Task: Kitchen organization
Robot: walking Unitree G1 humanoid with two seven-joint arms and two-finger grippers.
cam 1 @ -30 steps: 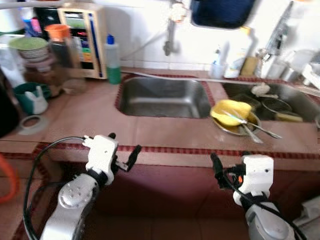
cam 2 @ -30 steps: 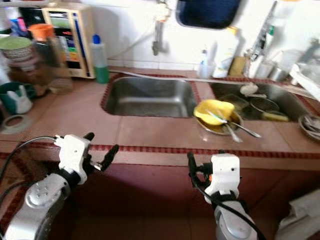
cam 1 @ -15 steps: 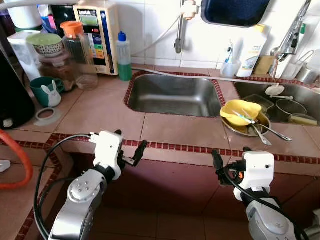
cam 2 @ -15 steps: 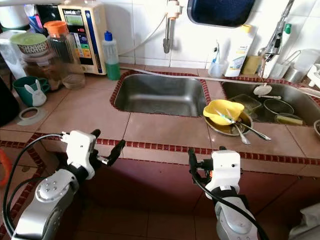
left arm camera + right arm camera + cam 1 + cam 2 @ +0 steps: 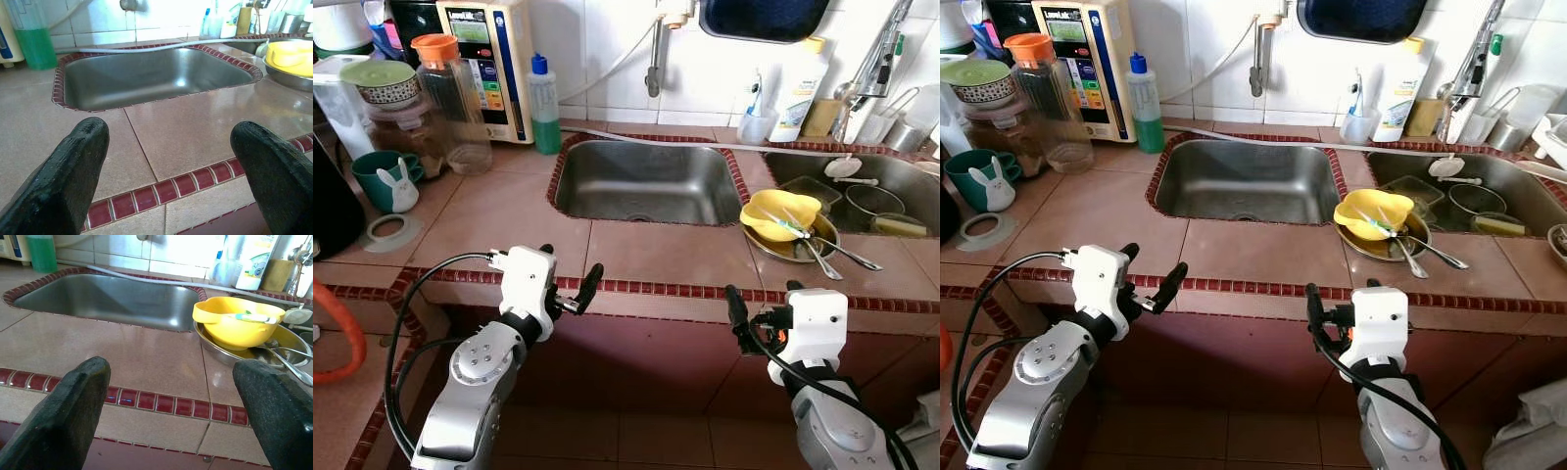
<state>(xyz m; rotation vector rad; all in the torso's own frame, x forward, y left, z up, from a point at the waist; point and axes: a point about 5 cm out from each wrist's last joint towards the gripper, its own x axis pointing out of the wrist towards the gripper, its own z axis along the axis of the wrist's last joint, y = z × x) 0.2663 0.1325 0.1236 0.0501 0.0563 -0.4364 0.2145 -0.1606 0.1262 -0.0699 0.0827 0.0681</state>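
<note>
Pink-tiled surface (image 5: 509, 211), red mosaic trim along front edge. Left end effector (image 5: 570, 291): fingers spread, empty, hovering just off front edge, aimed at steel sink (image 5: 646, 181) at surface middle. Right end effector (image 5: 756, 311): fingers spread, empty, hovering just off front edge. Yellow bowl (image 5: 781, 210) sits in steel plate (image 5: 797, 245) with cutlery, on strip right of sink, in front half. Bowl lies ahead and slightly right of right end effector, well apart. Judgement: right arm nearer; reach forward over edge needed.
</note>
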